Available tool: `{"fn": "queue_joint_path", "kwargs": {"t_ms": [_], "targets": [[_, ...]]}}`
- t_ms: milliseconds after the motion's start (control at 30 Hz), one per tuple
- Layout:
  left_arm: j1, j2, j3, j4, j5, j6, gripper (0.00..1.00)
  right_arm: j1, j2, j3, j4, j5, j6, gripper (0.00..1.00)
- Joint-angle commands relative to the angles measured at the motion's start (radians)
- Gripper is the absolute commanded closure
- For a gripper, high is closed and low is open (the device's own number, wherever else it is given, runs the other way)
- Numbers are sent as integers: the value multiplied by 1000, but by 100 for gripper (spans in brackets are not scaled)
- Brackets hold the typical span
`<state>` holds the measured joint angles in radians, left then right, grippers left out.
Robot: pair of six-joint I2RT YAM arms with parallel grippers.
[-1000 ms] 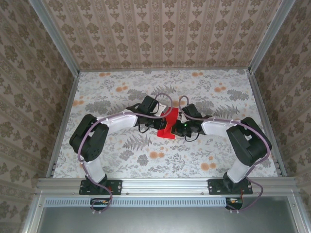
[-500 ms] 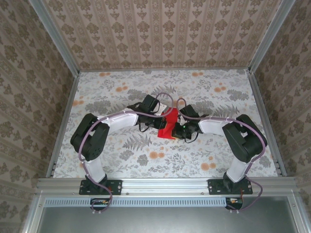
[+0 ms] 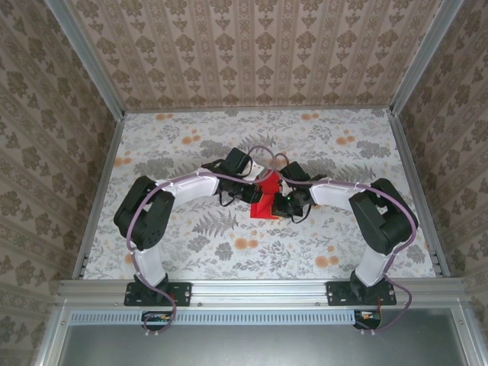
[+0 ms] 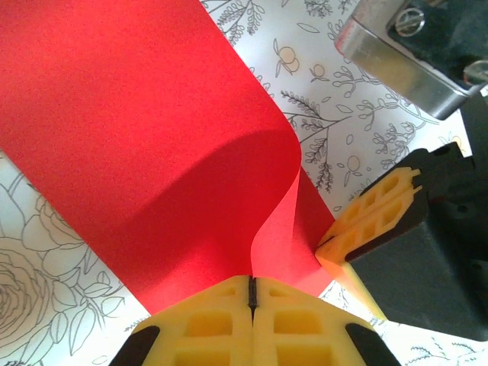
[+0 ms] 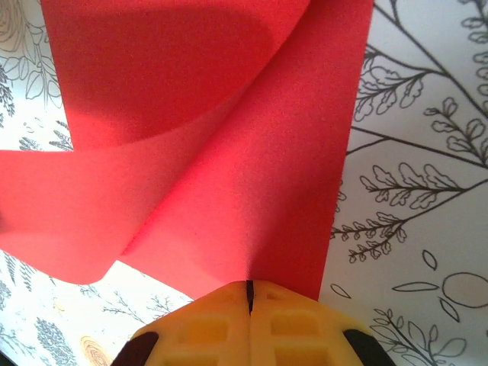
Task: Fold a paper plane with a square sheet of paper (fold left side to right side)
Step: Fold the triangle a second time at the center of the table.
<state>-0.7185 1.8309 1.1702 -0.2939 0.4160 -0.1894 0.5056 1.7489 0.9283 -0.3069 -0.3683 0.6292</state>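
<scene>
First, at the near edge: an aluminium rail (image 3: pixel 259 291) spans the front, with both arm bases bolted to it. Beyond lies the table surface (image 3: pixel 191 244), a pale leaf-and-flower print with scattered orange blossoms (image 3: pixel 244 244). At mid-table the square sheet of paper (image 3: pixel 268 191), bright red, is bowed up in a loose curl between the two tools. On the left gripper (image 4: pixel 252 286) the yellow fingers are pressed together, pinching the sheet's edge. The right gripper (image 5: pixel 248 288) is likewise clamped on the sheet, just beside the left. Aluminium side rails (image 3: pixel 99 191) border the table. The walls (image 3: pixel 259 53), in beige damask wallpaper, enclose three sides, and the far wall meets the table's back edge.
</scene>
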Motion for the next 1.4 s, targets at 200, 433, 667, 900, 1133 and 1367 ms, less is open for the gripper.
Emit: {"fn": "queue_joint_path", "kwargs": {"t_ms": [200,433,667,900,1133,1367], "targets": [[-2,29,51,-43,21,46,100,-12,15,37,-128,76,-83,96],[-1,47,66,-50,-8,63,100,-15,28,46,-124,60,-98,96],[5,74,79,-48,-44,77,100,-14,35,47,-126,50,-104,96],[9,101,91,-48,-68,87,100,-15,36,47,-134,49,-108,97],[9,113,86,-41,-86,89,100,-15,34,49,-141,48,-110,97],[11,117,80,-39,-107,89,100,-15,34,49,-141,51,-109,97]]}}
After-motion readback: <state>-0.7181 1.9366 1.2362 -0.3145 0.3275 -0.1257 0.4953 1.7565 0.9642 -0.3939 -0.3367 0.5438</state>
